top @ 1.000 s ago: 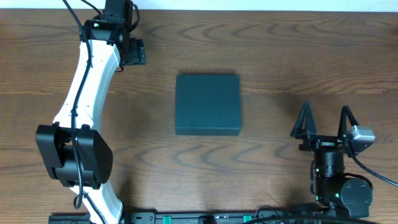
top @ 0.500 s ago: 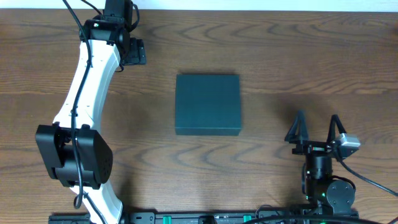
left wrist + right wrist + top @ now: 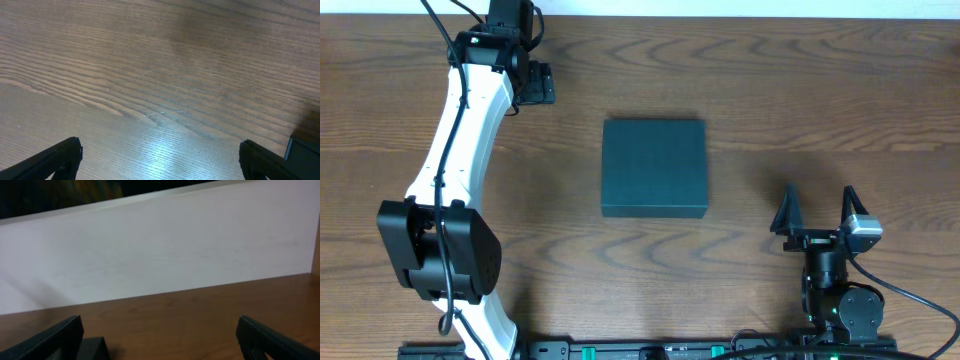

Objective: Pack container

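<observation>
- Brown wood-grain table fills my overhead view, with a pale strip along its far edge.
- I see the container lying near the middle of the table, its sides running square with the table's edges.
- It is a dark teal, matte, rectangular box. It is closed, and its top is one flat, even face of a single colour.
- Along its near side I can make out a narrow darker band, which is the front wall seen from above.
- It sits flat on the wood, well apart from both grippers, and neither arm touches it.
- My left gripper is out at the far left of the table, at the end of the white left arm that reaches up from the near left corner.
- In the left wrist view its two black fingers stand far apart at the bottom corners. Only bare wood lies between them, so the jaws are spread wide and hold nothing.
- A dark corner shows at the lower right edge of that same view. It looks like a corner of the box.
- My right gripper sits at the near right of the table, to the right of the box and nearer to me than it is.
- Its fingers splay wide with nothing between them.
- The right wrist camera looks across the wood to a pale wall beyond the far edge.
</observation>
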